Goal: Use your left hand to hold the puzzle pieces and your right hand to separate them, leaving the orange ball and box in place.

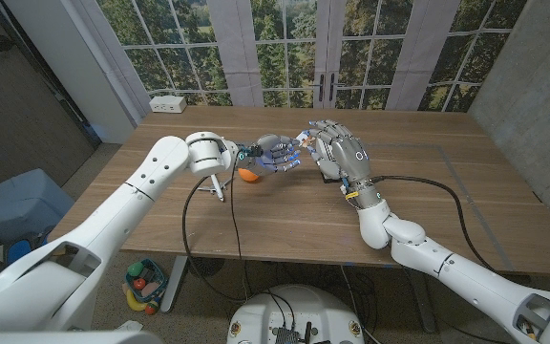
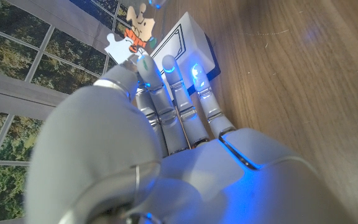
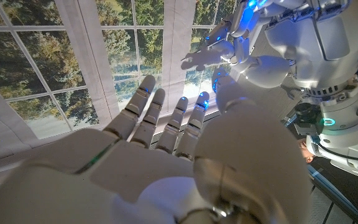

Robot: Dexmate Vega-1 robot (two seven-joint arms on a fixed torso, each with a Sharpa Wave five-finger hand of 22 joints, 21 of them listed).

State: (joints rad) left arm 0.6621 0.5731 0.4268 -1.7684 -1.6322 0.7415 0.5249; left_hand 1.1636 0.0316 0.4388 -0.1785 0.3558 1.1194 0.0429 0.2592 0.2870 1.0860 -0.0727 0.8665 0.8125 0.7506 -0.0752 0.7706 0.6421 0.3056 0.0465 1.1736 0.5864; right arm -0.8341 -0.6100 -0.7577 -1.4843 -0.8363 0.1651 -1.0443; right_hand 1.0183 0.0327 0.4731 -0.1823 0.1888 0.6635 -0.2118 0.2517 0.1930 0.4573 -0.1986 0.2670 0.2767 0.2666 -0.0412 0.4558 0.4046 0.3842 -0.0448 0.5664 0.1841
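My left hand [image 1: 273,154] is raised over the middle of the table and pinches the joined puzzle pieces [image 2: 132,36], white card with an orange print, at its fingertips [image 2: 144,64]. My right hand [image 1: 338,149] stands close beside it with fingers spread [image 3: 160,106], its tips near the left hand's, and I see nothing held in it. The orange ball [image 1: 248,176] lies on the table just below the left hand. The box [image 2: 185,43], white-topped on a dark base, sits under the right hand [image 1: 325,175].
A white power strip [image 1: 168,103] lies at the table's back left. A black cable [image 1: 447,183] runs across the right half of the tabletop, another [image 1: 191,205] hangs over the front edge. A bin of toys [image 1: 147,285] stands on the floor.
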